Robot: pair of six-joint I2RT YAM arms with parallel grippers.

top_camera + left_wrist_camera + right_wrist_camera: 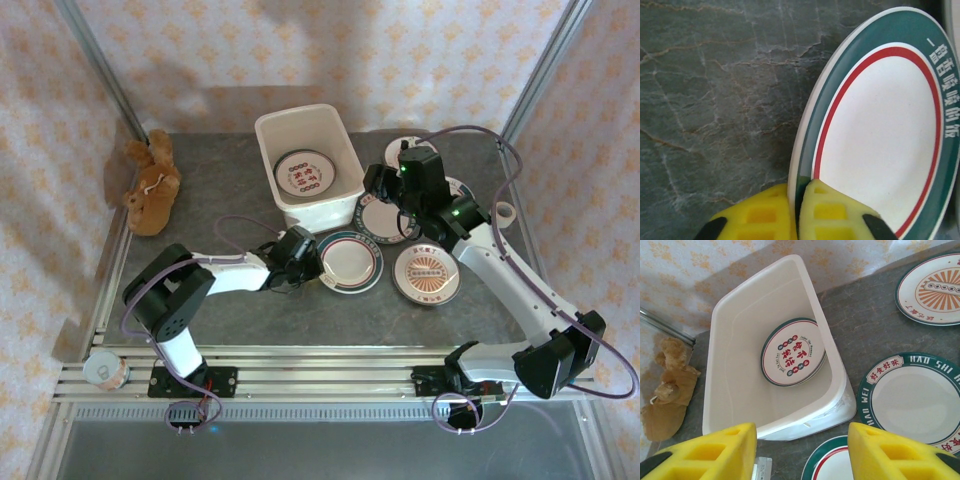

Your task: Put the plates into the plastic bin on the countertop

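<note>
Countertop (220, 190) bare left of bin (322, 208); plates (425, 272) crowd right

Brown plush toy (150, 186) — slumped at the left edge

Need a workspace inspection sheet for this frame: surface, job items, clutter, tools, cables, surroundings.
Surface: dark grey countertop, no spills seen.
Job's things: plastic bin holds one red-lettered plate; teal-and-red plate, sunburst plate and more plates partly under the right arm lie on the countertop.
Clutter: brown plush toy at the left edge; small round can at the near-left frame corner.
Grippers: left tool shut on the teal-and-red plate's rim; right tool open, empty, above the bin's near corner.
Cables: purple cables loop loosely off both arms.
Surroundings: patterned walls, aluminium frame.
</note>
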